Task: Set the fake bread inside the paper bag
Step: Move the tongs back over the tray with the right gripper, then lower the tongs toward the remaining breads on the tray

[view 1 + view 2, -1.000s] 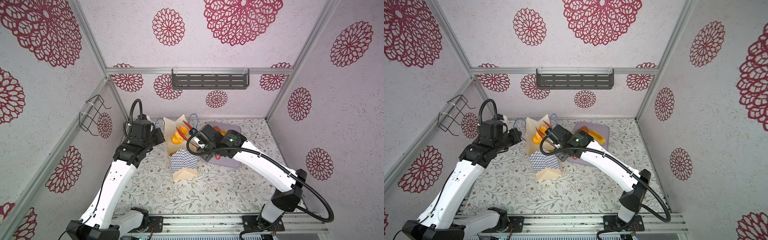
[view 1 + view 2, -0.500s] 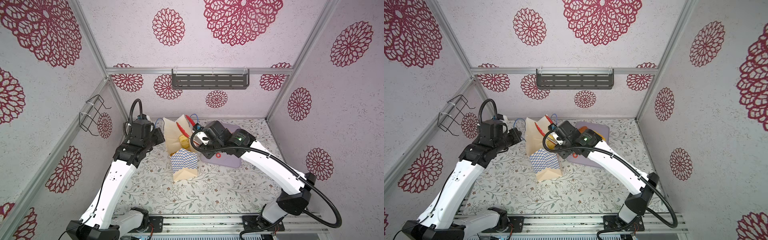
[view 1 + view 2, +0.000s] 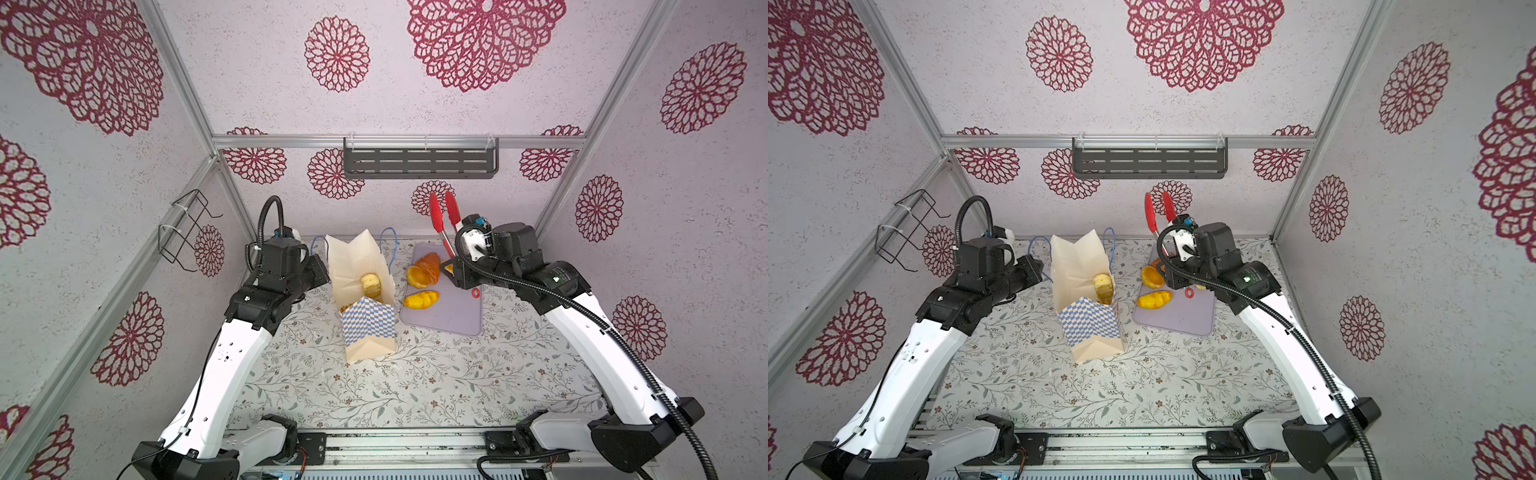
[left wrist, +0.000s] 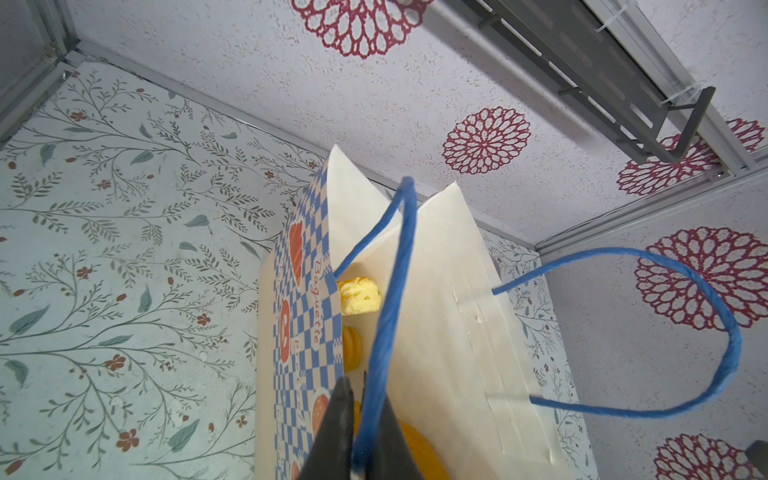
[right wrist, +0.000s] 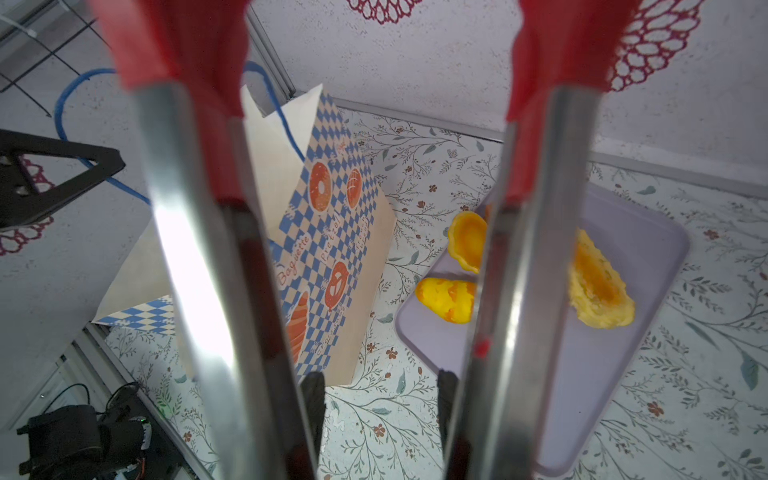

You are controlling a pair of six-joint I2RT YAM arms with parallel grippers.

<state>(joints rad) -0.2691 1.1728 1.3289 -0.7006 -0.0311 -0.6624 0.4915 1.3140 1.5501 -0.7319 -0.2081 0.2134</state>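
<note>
Since a sec ago my R gripper [image 5: 380, 399] has swung the tongs [image 3: 434, 214] away from the paper bag [image 3: 368, 328] mouth and back over the tray [image 3: 455, 320]. R jaws are partway closed, clamped on the tongs' metal arms. The red tips stand apart w/ nothing btwn them, pointing toward 12 o'clock in both top views. My L gripper [image 4: 365, 411] sits at 9 o'clock of the bag, same spot as before. Its fingers [image 4: 338, 419] are nearly together w/ the blue cord handle [image 4: 397, 291] pinched btwn them. Bag stands on its base mid-table, mouth open. Fake bread [image 3: 1154, 300] is split btwn bag and tray. A pale yellow bun [image 3: 370, 284] shows inside the bag near the top, and the L wrist view shows more orange pcs [image 4: 352, 347] deeper in. The rest lies on the tray at 3 o'clock of the bag: a brown croissant [image 3: 431, 265] at the far end, an orange bun [image 3: 415, 277] right beside it and a yellow loaf [image 3: 422, 300] just toward 6 o'clock. The R wrist view also shows a flaky yellow-orange pc [image 5: 598, 286] apart from those.
</note>
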